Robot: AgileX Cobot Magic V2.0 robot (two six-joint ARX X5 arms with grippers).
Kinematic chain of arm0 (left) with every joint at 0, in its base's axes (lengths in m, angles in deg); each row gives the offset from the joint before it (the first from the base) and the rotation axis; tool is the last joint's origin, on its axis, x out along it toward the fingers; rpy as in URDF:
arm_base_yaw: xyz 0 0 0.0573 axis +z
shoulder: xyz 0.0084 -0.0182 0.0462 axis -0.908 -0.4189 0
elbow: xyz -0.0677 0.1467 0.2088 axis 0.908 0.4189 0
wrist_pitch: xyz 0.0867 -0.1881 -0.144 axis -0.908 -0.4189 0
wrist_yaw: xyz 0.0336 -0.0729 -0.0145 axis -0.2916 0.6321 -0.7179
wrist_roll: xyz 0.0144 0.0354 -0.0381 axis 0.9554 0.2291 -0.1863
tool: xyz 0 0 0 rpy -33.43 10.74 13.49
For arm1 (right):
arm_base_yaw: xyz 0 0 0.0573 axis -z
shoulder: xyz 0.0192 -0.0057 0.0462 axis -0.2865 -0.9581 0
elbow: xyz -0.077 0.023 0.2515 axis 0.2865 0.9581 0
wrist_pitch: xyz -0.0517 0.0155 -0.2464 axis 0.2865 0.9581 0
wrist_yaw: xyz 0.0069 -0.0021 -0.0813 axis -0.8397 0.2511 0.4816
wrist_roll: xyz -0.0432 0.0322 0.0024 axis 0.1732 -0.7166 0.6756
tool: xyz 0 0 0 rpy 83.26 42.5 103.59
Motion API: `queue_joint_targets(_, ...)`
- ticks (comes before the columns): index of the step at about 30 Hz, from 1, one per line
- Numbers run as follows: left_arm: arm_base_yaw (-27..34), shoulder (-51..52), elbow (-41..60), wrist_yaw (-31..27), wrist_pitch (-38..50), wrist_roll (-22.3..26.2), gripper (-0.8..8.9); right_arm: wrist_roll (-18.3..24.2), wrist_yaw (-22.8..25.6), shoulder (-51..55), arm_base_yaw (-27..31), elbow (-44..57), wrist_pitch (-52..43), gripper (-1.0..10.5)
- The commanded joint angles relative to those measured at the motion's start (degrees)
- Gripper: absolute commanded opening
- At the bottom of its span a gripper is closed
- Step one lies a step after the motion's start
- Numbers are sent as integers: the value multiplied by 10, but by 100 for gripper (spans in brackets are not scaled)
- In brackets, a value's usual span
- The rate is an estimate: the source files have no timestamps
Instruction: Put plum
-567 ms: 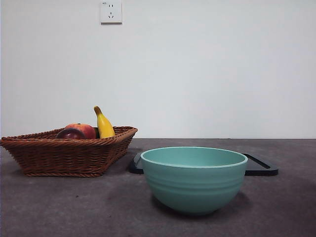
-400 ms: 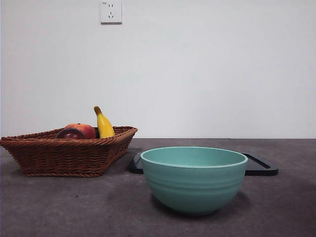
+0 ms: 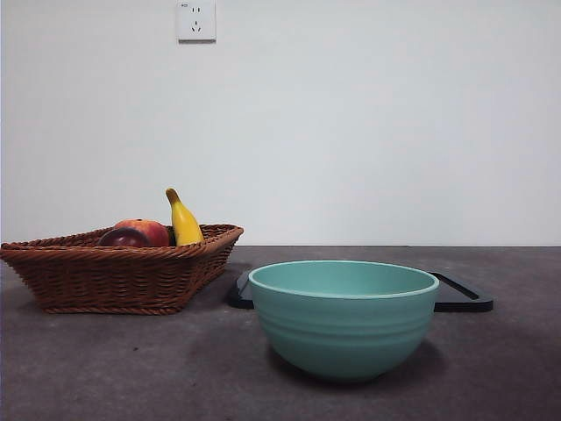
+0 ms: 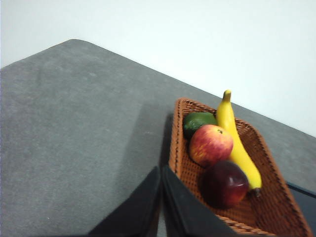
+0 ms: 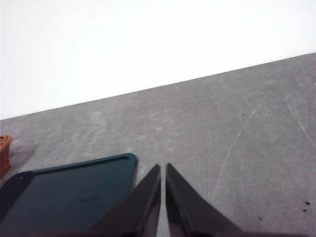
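The plum [image 4: 224,183] is being held in the wicker basket [image 3: 123,276], which is being seen at the left of the table [image 3: 105,368] in the front view; only its dark maroon top [image 3: 124,238] is being shown above the basket's near rim there. In the left wrist view it is being pressed against the red-orange apple [image 4: 211,144] and is being flanked by the yellow banana [image 4: 236,143], whose tip [image 3: 173,195] is being raised above the rim. A green fruit [image 4: 198,122] is being tucked in beyond the apple. The left gripper [image 4: 162,170] is being kept above the bare table just beside the basket's edge, apart from the plum, with its two black jaws being held closed together and nothing being gripped. The right gripper [image 5: 163,168] is being kept over the table beside the dark tray [image 5: 64,197], its jaws likewise being held together on nothing. A teal bowl [image 3: 344,317] is being shown nearest in the front view, right of the basket, with the tray [image 3: 460,296] lying behind it.
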Motion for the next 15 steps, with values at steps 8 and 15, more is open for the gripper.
queue_joint_targets(8, 1, -94, -133, 65, -53, 16, 9, 2, -83, -85, 1, -148, 70, 5)
queue_joint_targets(15, 0, -192, -226, 178, -111, 87, 9, 63, -169, -202, 0, -271, 173, 5)
